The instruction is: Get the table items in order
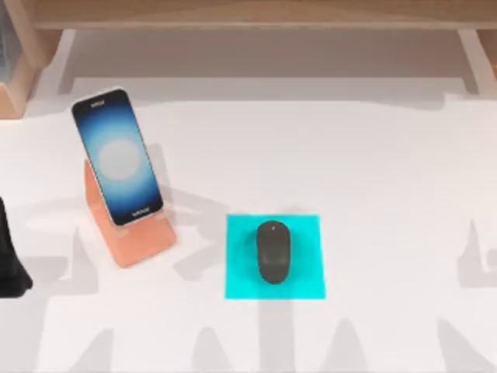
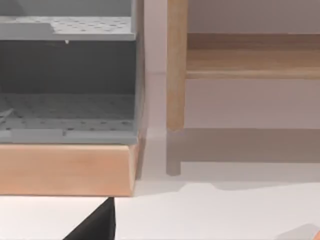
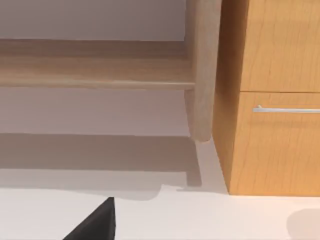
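Mouse [image 1: 273,251] sits on the mat [image 1: 241,280], phone [image 1: 117,156] leans in its stand [image 1: 138,242]. Phone's slick, fragile: grip its edges. Fingers' state: cannot tell.

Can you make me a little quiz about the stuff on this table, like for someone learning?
1. True or false: the mouse lies on the cyan mat.
2. What holds the phone up? A) the orange stand B) a book C) a cup
3. Which sits nearer the table's left side, the phone or the mouse?

Key
1. True; it rests inside the mat's edges.
2. A; the phone leans tilted on the stand.
3. The phone.
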Motion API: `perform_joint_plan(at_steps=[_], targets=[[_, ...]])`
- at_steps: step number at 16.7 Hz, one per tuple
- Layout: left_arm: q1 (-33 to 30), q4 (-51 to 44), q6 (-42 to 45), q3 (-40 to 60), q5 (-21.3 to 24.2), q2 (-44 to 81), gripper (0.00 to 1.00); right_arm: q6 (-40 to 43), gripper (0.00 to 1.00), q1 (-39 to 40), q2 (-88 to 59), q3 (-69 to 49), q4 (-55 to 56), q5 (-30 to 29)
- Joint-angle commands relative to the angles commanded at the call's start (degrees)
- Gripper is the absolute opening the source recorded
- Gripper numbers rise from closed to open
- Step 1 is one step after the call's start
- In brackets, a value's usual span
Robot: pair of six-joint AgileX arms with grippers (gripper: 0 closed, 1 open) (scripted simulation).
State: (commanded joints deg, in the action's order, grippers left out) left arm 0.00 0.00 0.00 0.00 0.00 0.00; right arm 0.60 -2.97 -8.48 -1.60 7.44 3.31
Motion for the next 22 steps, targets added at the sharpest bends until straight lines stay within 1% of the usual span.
perform_joint_plan(at_steps=[5, 15, 19, 22], targets=[[0.0, 0.0, 0.0, 0.0, 0.0, 0.0, 1.0, 0.9, 1.0, -8.0, -21.6, -2.9, 16.0, 5.8], [0.0, 0.0, 0.0, 0.0, 0.0, 0.0, 1.0, 1.0, 1.0, -27.0, -81.1, -13.5, 56.7, 18.2], [0.0, 0.0, 0.0, 0.0, 0.0, 0.0, 1.0, 0.4, 1.0, -31.4, -101.1, -19.6, 71.7, 22.8], [0.0, 0.0, 0.0, 0.0, 0.0, 0.0, 1.0, -0.2, 1.0, -32.3, -111.3, -24.6, 80.8, 25.9]])
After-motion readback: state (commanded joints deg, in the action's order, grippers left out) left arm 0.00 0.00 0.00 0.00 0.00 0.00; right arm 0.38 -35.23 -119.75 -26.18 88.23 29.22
